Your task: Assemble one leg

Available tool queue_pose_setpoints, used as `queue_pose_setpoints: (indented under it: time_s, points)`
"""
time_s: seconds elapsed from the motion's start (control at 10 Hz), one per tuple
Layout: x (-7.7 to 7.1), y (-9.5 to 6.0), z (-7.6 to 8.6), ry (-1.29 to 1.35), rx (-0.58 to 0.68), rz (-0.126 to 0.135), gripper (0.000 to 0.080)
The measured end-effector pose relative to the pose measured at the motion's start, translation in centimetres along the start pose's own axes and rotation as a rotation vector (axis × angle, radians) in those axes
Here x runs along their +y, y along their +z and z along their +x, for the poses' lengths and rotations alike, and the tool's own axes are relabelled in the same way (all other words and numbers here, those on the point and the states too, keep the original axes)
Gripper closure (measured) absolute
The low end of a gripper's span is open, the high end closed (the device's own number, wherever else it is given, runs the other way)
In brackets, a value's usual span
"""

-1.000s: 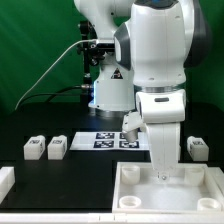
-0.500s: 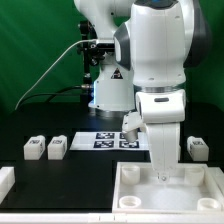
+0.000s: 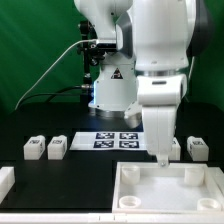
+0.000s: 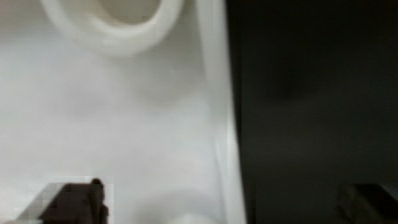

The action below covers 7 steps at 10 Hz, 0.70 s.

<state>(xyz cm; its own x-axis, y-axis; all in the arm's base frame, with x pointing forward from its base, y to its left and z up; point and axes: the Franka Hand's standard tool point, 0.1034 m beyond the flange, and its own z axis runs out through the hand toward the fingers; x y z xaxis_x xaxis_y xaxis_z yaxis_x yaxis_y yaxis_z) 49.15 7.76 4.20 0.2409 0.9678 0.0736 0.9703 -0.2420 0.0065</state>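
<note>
Two white legs (image 3: 33, 149) (image 3: 57, 148) with black-and-white markers stand on the black table at the exterior view's left. Another leg (image 3: 198, 148) stands at the right. The big white tray-like piece (image 3: 190, 196) lies at the front. My gripper (image 3: 160, 162) hangs over the tray's far rim, open and empty. In the wrist view the gripper (image 4: 226, 205) straddles the tray's rim (image 4: 217, 100). One dark finger (image 4: 75, 203) is over the white tray, the other over the black table. A round socket (image 4: 111, 25) of the tray shows ahead.
The marker board (image 3: 112, 139) lies on the table behind the gripper. A white piece (image 3: 5, 180) sits at the front left edge. The robot base (image 3: 110, 90) and cables stand at the back before a green curtain.
The arm has lifted a little and shifted slightly to the exterior view's right; the gripper's tip now sits higher over the tray's far rim. The legs have not moved.
</note>
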Motion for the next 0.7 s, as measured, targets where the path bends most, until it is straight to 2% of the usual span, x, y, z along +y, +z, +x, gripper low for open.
queue_pose_setpoints:
  time_s: [0.1,0.2,0.3,0.4,0.7]
  points:
    - [-1.1,-0.5,1.5,0.292,0.010,0.005,0.0150]
    - [-1.6,-0.8,2.5,0.447,0.017,0.001,0.0150]
    - [-2.4,-1.1,3.6,0.644,0.025,0.008,0.0150]
    - [-2.8,-1.1,4.1,0.726,0.031,0.010,0.0150]
    - [-2.8,-1.1,4.1,0.726,0.031,0.010,0.0150]
